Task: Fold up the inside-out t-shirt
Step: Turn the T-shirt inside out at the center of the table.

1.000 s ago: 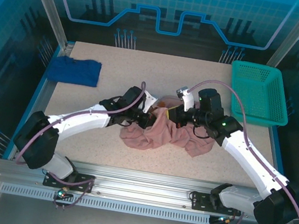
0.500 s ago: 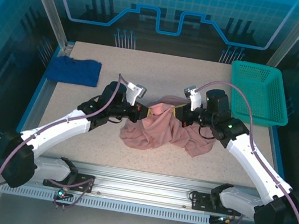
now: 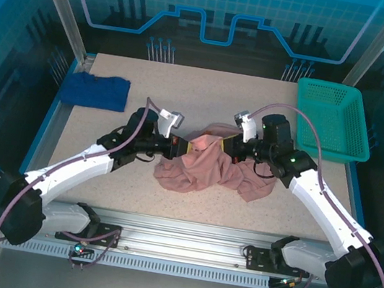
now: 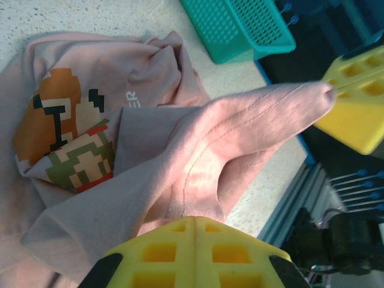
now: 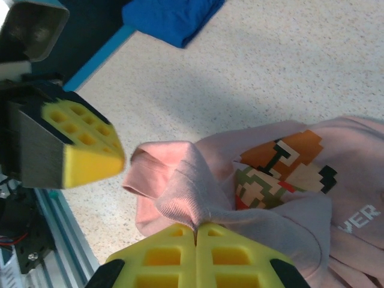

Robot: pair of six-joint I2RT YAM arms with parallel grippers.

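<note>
1. Speckled beige bench (image 3: 99, 173) lies under both arms in the top view, and the dusty-pink t-shirt (image 3: 206, 170) is bunched at its middle. The left end effector (image 3: 183, 147) and right end effector (image 3: 227, 144) meet the shirt's far edge from either side. A dark blue cloth (image 3: 97, 89) lies at far left, a green basket (image 3: 330, 122) at far right.
2. Left wrist view: the yellow fingers (image 4: 156, 252) are pressed together, just short of a pink fold. A pixel figure print (image 4: 66, 138) shows beside it.
3. Right wrist view: the right fingers are pressed together on a fold of the shirt.

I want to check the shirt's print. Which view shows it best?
Left wrist: the print on the t-shirt is large and clear. Right wrist shows it partly behind a fold; top external, too small to tell.
</note>
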